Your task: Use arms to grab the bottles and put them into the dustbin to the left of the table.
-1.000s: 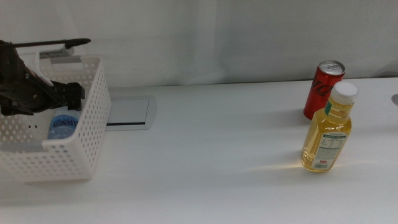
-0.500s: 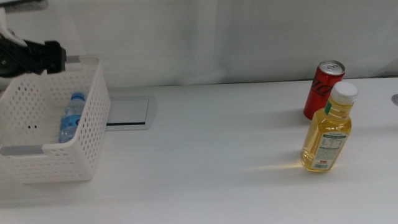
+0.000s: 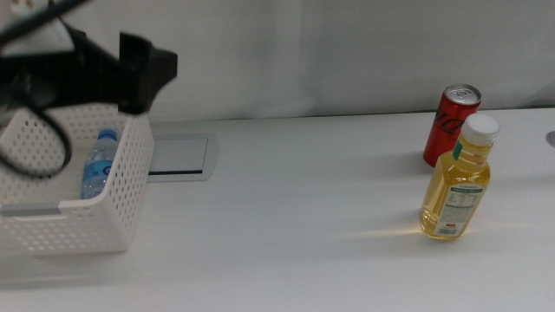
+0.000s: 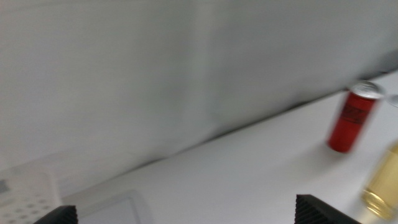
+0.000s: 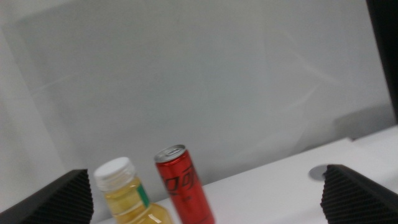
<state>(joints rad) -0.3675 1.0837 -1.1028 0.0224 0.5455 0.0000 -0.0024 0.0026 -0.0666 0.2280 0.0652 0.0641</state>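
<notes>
Backdrop: plain white wall behind a white counter (image 3: 286, 217), with a flat grey panel (image 3: 178, 156) set into it at far left.
Dustbin: white perforated basket (image 3: 108, 204) stood at the left edge of the counter, just left of the panel.
Water bottle: small clear bottle with blue cap (image 3: 98, 163) lay tilted inside the dustbin, against its right wall.
Yellow bottle: upright with white cap (image 3: 457, 182), on the right side of the counter.
Can: red, upright (image 3: 449, 124), just behind the yellow bottle and close beside it; whether they touched could not be told.
Left end effector: dark, blurred (image 3: 130, 69), raised above the dustbin's far right corner; in the left wrist view its jaw tips sat wide apart at the frame's corners, holding nothing.
Right end effector: out of the middle view; in the right wrist view its jaws stood wide apart with nothing between, facing the yellow bottle and can from a distance.
</notes>
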